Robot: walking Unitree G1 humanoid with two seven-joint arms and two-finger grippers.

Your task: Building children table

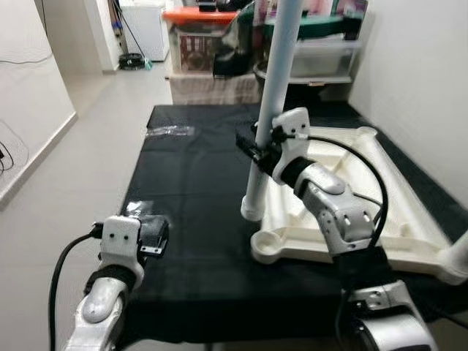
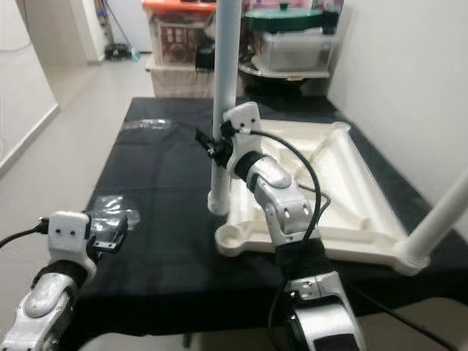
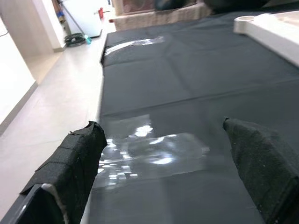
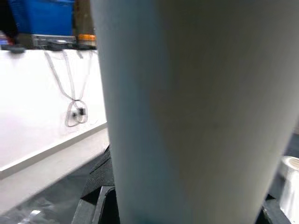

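On black table (image 1: pixel 190 183) | leg (image 1: pixel 274 95) upright | right gripper (image 1: pixel 256 150) clamped

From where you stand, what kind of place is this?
Probably a room in a home, perhaps used for storage. A table under a black cloth stands on pale floor tiles, with stacked plastic storage boxes against the far wall.

Upside-down white tabletop (image 1: pixel 409 219) on black cloth, white leg (image 1: pixel 274 95) upright beside its corner.
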